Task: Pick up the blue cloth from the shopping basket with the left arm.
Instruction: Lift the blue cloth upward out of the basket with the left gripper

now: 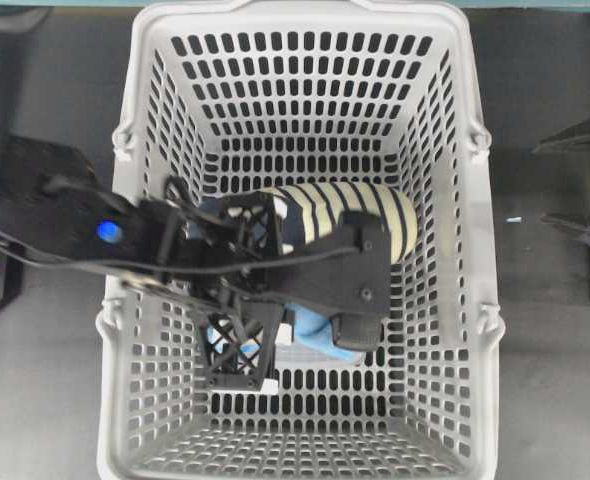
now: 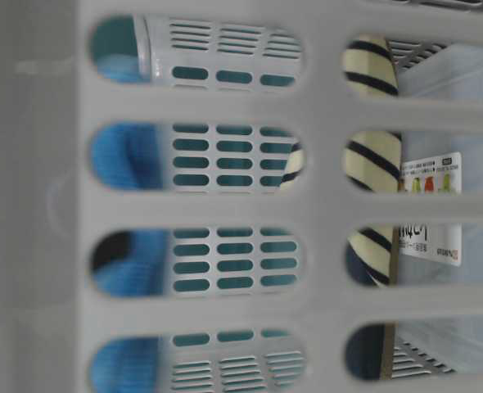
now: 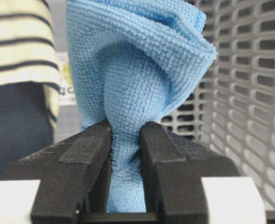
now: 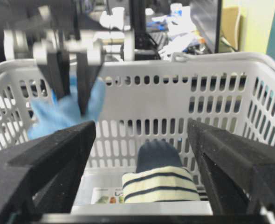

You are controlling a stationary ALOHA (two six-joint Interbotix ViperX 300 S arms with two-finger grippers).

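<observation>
My left gripper (image 3: 126, 135) is shut on the blue cloth (image 3: 137, 70), with a bunched fold pinched between the two black fingers. In the overhead view the left arm reaches into the shopping basket (image 1: 475, 250), and the cloth (image 1: 320, 338) hangs between the lattice fingers of the left gripper (image 1: 300, 345). In the right wrist view the left gripper (image 4: 72, 88) holds the cloth (image 4: 63, 114) up near rim height, off the basket floor. My right gripper (image 4: 142, 154) is open and empty, its fingers wide apart at the basket's side.
A navy and cream striped rolled garment (image 1: 345, 215) lies in the basket on a clear plastic box with a printed label (image 2: 438, 205). The arm covers part of the garment. The slotted basket wall (image 3: 249, 93) is close beside the cloth.
</observation>
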